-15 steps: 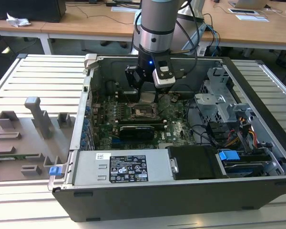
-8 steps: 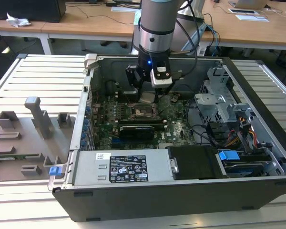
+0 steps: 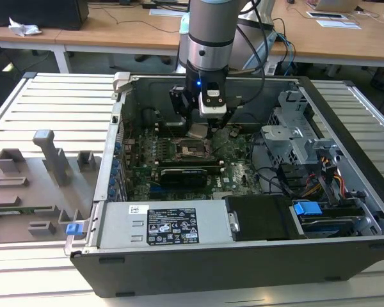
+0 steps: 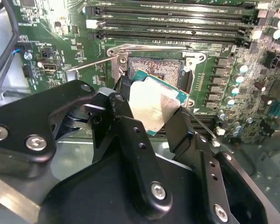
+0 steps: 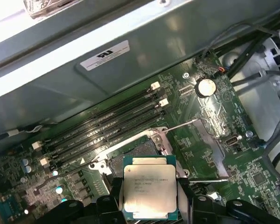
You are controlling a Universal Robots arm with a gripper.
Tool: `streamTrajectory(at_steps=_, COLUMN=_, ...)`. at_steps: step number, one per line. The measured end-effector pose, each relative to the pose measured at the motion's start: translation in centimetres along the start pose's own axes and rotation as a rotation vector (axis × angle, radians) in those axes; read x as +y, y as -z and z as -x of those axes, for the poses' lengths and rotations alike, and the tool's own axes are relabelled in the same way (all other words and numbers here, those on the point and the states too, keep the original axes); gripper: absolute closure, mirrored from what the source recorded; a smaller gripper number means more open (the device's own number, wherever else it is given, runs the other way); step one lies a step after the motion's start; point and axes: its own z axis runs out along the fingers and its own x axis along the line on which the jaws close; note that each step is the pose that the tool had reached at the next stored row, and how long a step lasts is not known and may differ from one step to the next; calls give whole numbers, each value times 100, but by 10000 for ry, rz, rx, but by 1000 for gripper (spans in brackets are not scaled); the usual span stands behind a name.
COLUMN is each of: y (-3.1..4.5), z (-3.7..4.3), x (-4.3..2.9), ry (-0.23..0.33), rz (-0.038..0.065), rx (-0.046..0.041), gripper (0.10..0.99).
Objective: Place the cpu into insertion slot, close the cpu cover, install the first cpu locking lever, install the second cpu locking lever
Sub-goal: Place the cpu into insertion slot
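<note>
My gripper (image 3: 200,130) hangs inside the open computer case, shut on the cpu (image 3: 198,132). The cpu (image 4: 154,106) is a small square chip with a silver top, pinched at two opposite edges by the black fingers (image 4: 126,116) and tilted a little. It hovers just above and beside the insertion slot (image 4: 156,67), whose dark contact field is bare. In the first wrist view the cpu (image 5: 148,190) overlaps the near edge of the insertion slot (image 5: 130,157). The cpu cover (image 5: 210,140) looks swung open to one side. Two thin wire levers (image 5: 182,124) stick out unlatched.
Long black memory slots (image 4: 168,21) run beside the socket. A grey power supply box (image 3: 166,227) lies along the case's front, and a metal drive cage (image 3: 301,137) with cables is on the exterior view's right. A grey fixture plate (image 3: 32,185) lies outside the case.
</note>
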Motion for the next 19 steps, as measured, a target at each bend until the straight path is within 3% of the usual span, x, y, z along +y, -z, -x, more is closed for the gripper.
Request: streamTrajectory(at_steps=19, y=-10, z=0, x=0, ry=-2742, rz=14, rx=-133, gripper=545)
